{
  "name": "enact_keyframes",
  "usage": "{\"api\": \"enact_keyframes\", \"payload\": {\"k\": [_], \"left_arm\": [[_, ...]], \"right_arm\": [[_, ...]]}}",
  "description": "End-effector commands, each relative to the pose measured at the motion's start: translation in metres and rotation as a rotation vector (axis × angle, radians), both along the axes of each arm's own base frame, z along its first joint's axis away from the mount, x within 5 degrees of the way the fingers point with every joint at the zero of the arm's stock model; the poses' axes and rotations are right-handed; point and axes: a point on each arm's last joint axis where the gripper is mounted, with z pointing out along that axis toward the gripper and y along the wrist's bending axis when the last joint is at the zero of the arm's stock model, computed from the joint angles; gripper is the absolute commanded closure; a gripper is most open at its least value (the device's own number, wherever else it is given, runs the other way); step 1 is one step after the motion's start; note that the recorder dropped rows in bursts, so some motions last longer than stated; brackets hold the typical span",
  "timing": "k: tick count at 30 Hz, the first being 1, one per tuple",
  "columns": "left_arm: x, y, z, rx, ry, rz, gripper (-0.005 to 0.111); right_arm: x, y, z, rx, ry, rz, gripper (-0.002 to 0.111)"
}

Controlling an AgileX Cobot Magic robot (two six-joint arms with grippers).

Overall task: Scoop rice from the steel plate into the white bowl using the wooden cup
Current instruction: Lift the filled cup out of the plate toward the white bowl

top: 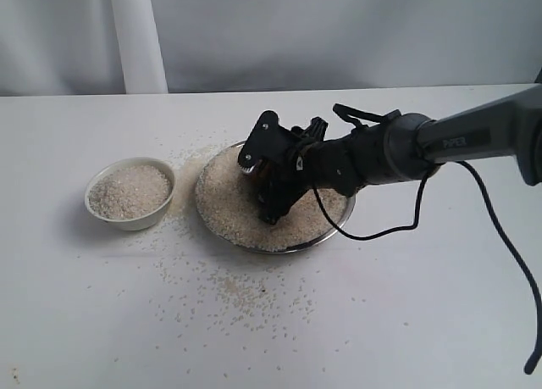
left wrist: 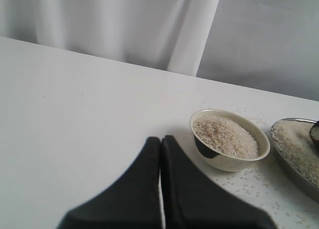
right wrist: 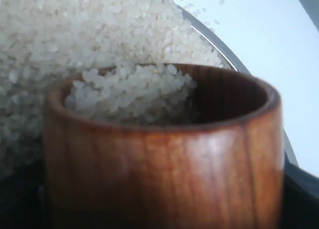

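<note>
The steel plate (top: 340, 223) lies mid-table, heaped with rice (top: 222, 201). My right gripper (top: 262, 179) reaches in from the right and hangs low over that heap, shut on the wooden cup (right wrist: 164, 174). The cup stands mouth-up in the right wrist view, partly filled with rice (right wrist: 129, 94), and the plate's rim (right wrist: 219, 42) curves behind it. The white bowl (top: 129, 222) sits left of the plate and holds a mound of rice (top: 129, 191). My left gripper (left wrist: 160, 139) is shut and holds nothing. It hovers over bare table short of the white bowl (left wrist: 227, 162) and is out of the exterior view.
Loose grains (top: 246, 291) are strewn over the table in front of the plate and between plate and bowl. A black cable (top: 398, 228) droops from the right arm to the tabletop. A white curtain hangs behind the table's far edge.
</note>
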Motion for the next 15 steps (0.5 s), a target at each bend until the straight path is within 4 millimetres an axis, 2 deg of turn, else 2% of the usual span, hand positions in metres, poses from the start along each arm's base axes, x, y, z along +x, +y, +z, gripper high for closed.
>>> {"api": "enact_keyframes", "payload": {"k": [1,8,15], "left_arm": [[0.0,0.0,0.0,-0.006,-0.004,-0.005,0.107],[0.0,0.0,0.0,-0.006,-0.004,-0.005,0.107],[0.0,0.0,0.0,-0.006,-0.004,-0.005,0.107]], "right_arm": [[-0.003,-0.005,0.016,0.018,0.008,-0.026,0.108],[-0.004,-0.006,0.076,0.103,-0.094,-0.041,0.108],[-0.008,-0.004,0.107,0.168,-0.153,-0.05,0.108]]}}
